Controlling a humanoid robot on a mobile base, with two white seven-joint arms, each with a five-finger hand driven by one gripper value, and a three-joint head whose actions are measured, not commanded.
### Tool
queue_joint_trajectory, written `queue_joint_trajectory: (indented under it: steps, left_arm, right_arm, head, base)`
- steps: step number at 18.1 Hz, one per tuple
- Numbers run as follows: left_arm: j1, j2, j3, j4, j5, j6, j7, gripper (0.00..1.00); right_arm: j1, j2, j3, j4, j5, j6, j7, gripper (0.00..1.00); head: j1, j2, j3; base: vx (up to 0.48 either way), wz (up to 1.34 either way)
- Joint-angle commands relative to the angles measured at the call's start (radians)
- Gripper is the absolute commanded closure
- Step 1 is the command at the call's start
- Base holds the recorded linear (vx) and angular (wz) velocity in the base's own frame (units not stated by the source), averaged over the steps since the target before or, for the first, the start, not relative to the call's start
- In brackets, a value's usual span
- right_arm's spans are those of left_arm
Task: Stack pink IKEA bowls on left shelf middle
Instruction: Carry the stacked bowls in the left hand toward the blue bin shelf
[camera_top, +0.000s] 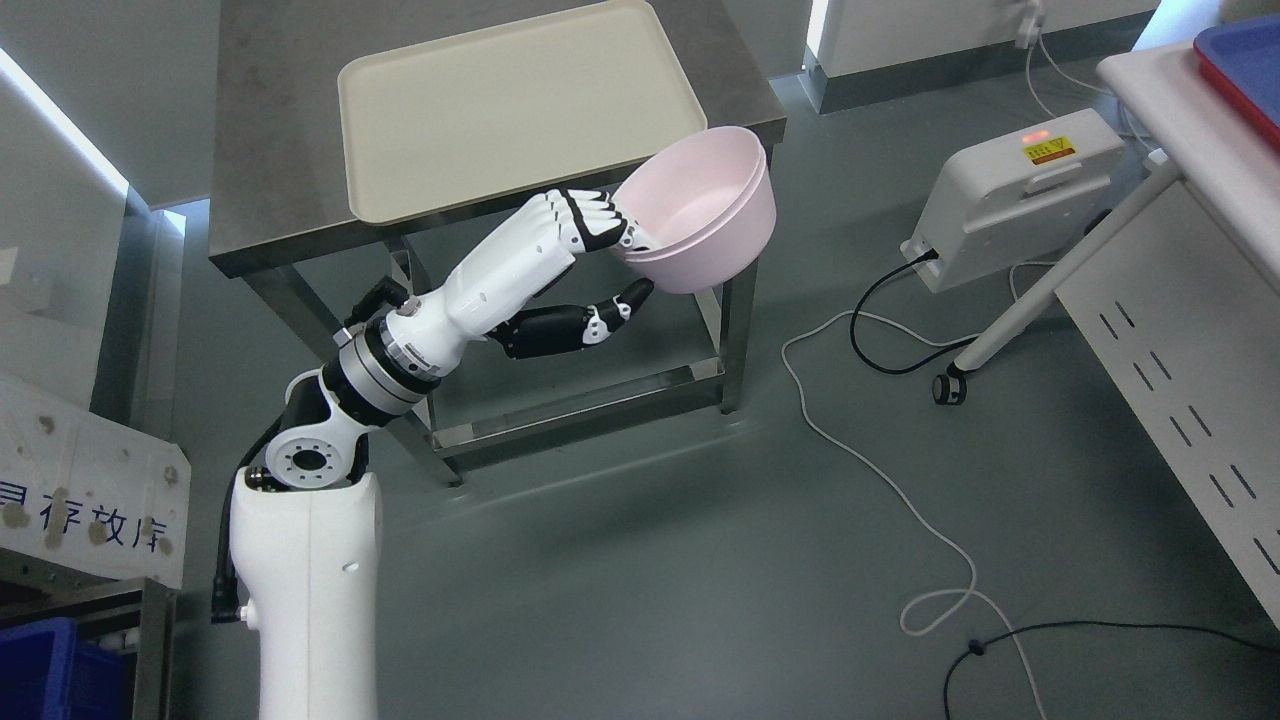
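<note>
At the far left, low down, a blue bin (45, 670) sits under a white panel with printed characters (90, 500). One robot arm is in view, the left, rising from the bottom edge left of the middle. Its left hand (598, 262) is clamped on the pink bowls (705, 215): the white fingers (590, 220) hook over the near rim while the dark thumb (625, 298) presses the outside wall from beneath. Two bowls can be counted, nested one inside the other (a double rim line shows along the right edge), tilted with their opening facing up and to the left, held in the air.

Above and behind the hand stands one steel table (260, 150), and on it one cream tray (500, 100) lying flat; the bowls overlap the table's near right corner.

To the right of the hand, on the grey floor, are one white box-shaped unit (1010, 190) with a yellow label and a red light, one black cable (880, 320) and one white cable (880, 470). Furthest right are a white table (1180, 330) and, on it, one blue tray (1245, 70).
</note>
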Motion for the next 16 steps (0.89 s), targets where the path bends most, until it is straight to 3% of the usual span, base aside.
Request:
queue_joint_trajectory:
  steps: [1, 16]
  left_arm:
    - [0.047, 0.017, 0.04, -0.063, 0.004, 0.0, 0.006, 0.99]
    - [0.047, 0.017, 0.068, -0.066, 0.047, 0.0, 0.012, 0.98]
  right_arm:
    - [0.0, -0.017, 0.0, 0.0, 0.0, 0.001, 0.005, 0.0]
    - [0.0, -0.017, 0.0, 0.0, 0.0, 0.001, 0.005, 0.0]
  head:
    - [0.0, 0.0, 0.0]
    - [0.0, 0.0, 0.0]
  base:
    - [-0.263, 0.0]
    - [-0.17, 0.02]
